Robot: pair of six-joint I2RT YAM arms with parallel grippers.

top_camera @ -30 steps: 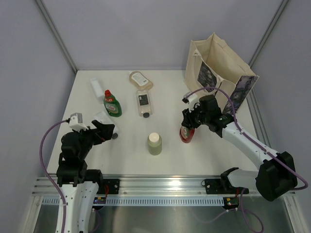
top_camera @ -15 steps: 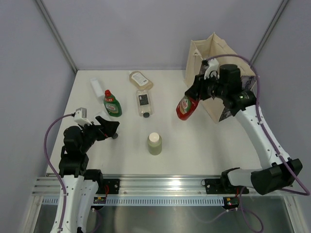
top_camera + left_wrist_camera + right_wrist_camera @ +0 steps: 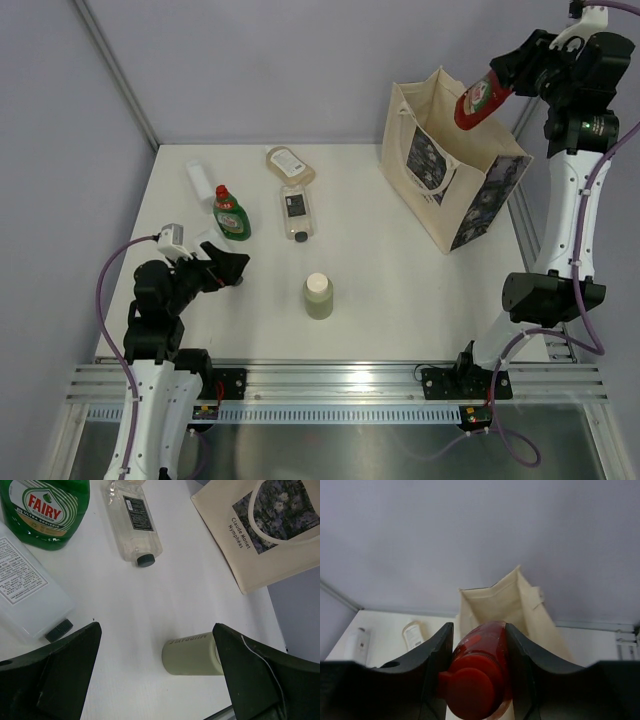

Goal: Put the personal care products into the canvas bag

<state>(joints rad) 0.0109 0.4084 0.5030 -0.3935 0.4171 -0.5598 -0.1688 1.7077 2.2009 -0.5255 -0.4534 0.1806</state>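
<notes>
My right gripper is shut on the red bottle and holds it high over the open mouth of the canvas bag. In the right wrist view the red bottle sits cap-first between the jaws, with the canvas bag below. On the table lie a green bottle, a clear black-capped bottle, a white tube and a beige pouch. A pale-green bottle stands upright. My left gripper is open and empty, next to a second clear bottle.
The bag stands upright at the table's back right, near the right wall. Grey walls close in the back and both sides. A metal rail runs along the near edge. In the left wrist view the pale-green bottle lies ahead, between the open jaws' line.
My right arm has lifted the red bottle off the table and carried it up and to the right, to above the bag. The left arm has barely shifted.
</notes>
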